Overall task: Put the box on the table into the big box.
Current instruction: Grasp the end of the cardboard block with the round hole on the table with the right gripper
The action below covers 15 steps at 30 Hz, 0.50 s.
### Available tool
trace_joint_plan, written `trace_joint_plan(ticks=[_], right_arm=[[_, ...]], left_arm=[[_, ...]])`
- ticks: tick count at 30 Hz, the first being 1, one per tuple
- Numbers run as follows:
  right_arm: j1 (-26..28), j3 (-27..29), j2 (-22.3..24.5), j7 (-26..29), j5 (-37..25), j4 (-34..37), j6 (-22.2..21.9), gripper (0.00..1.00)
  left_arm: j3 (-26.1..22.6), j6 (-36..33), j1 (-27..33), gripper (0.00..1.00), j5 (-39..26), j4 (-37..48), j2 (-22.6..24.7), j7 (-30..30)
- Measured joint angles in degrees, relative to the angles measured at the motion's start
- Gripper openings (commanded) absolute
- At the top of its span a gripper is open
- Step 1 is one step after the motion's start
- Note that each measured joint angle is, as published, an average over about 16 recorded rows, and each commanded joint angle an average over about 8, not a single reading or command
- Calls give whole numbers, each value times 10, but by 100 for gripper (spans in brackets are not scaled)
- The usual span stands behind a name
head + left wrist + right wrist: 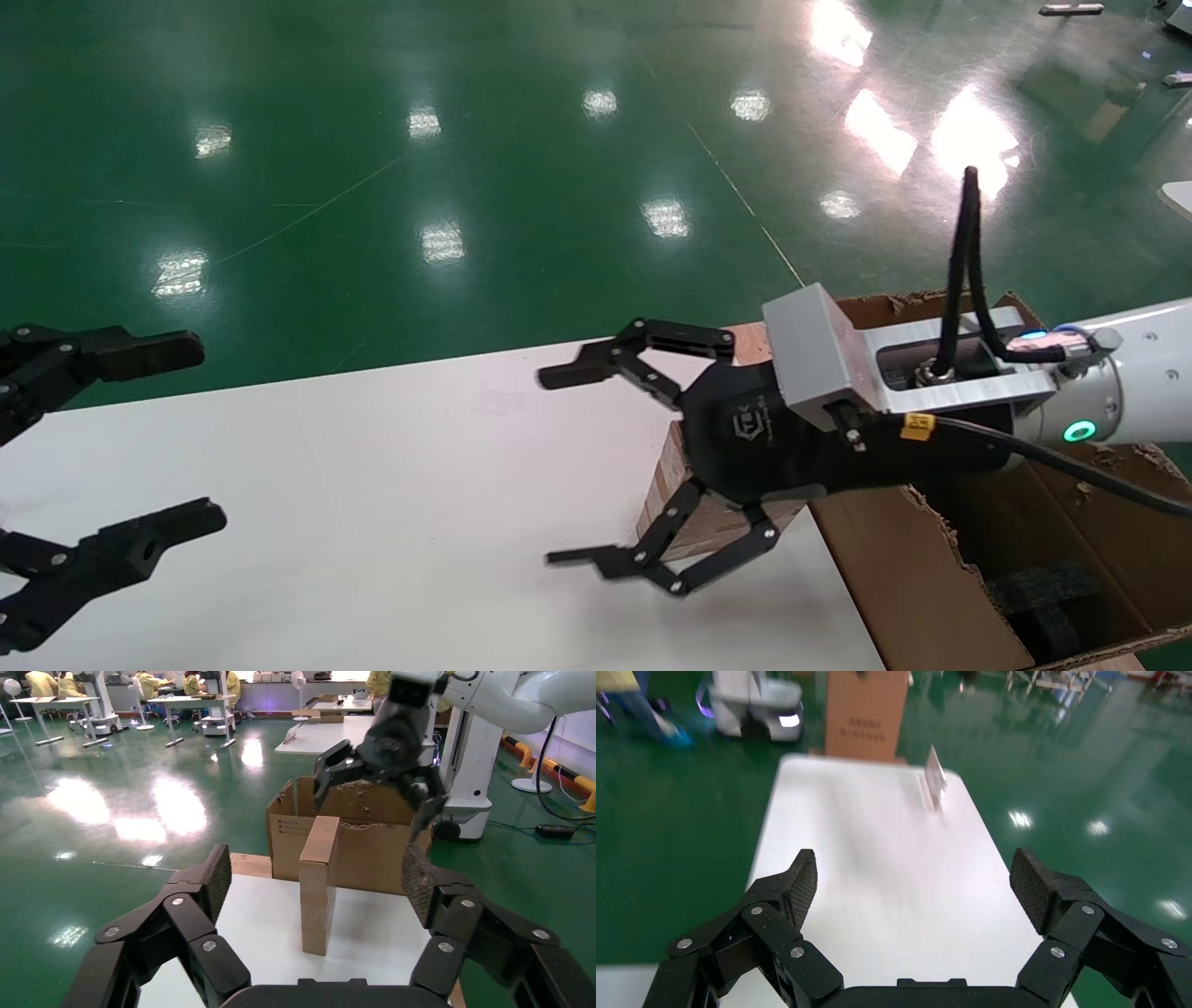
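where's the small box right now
In the head view the box stands upright on the table at its right end, beside the big box, under the open right gripper.

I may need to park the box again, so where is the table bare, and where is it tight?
The table is bare across its whole middle, between the left gripper and the right gripper. It is tight at the right end: the box stands upright there, under the right gripper's open jaws, with the big box close behind it.

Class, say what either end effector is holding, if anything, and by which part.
Nothing. The right end effector is open above the small box; the left end effector is open, empty.
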<state>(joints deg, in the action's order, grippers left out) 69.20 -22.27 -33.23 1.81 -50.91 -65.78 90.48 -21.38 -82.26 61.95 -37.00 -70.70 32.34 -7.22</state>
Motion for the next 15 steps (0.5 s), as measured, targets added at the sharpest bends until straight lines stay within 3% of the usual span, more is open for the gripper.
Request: trace_joint_plan(ticks=[15], right_arm=[[104,-105,-1,-134,-79,193,2,100]], left_arm=[[0,0,0,0,0,0,0,0]])
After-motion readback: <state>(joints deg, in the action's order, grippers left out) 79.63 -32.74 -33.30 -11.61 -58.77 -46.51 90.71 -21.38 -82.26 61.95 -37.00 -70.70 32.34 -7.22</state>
